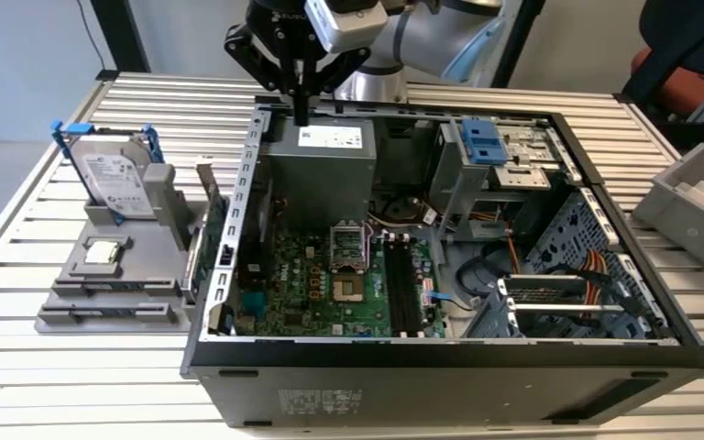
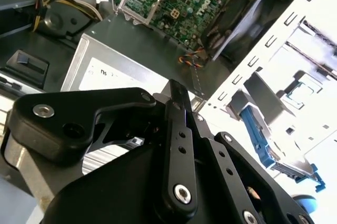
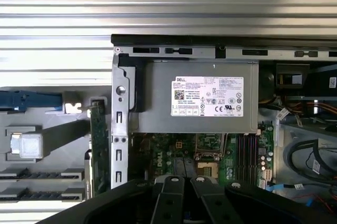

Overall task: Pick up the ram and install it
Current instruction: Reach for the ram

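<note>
Exterior view: soft, even indoor light from above, shadows faint. Table slats (image 1: 34, 367) bright w/ mild sheen. Case (image 1: 450, 385) front panel and drive-bay side read dark, motherboard (image 1: 315, 284) lit ok.

First wrist view: slats near-white w/ banded glare. PSU (image 3: 200, 98) evenly lit, and the interior beside it drops into deep shadow. Slat lines run straight out to the edges.

Second wrist view: harsh contrast. Perforated case frame (image 2: 295, 24) blown out white. Gripper (image 2: 176, 98) black, w/ small specular spots on screws and a dull sheen on the links.
</note>
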Controlling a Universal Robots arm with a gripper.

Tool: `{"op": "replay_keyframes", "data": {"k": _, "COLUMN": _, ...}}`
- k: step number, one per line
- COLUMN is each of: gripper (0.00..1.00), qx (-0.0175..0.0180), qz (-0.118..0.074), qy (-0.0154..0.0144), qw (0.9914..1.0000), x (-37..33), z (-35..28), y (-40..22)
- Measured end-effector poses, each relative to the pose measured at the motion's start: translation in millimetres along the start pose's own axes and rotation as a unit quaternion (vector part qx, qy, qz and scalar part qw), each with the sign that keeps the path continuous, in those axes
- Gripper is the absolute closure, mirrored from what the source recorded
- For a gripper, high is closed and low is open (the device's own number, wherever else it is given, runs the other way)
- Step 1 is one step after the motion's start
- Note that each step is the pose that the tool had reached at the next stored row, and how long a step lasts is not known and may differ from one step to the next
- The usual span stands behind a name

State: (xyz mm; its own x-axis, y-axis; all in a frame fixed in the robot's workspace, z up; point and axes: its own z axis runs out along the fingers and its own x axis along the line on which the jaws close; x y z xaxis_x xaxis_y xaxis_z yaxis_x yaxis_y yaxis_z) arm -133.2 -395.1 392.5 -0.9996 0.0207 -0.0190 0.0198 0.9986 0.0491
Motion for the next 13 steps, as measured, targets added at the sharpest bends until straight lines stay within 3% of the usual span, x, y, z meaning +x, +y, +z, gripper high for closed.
{"op": "replay_keyframes", "data": {"k": 13, "gripper": 1.00, "qx": 0.0000, "qz": -0.001, "qy": 0.0001, "qw": 1.00000, "x": 12.9, "z": -0.2, "y": 1.1}}
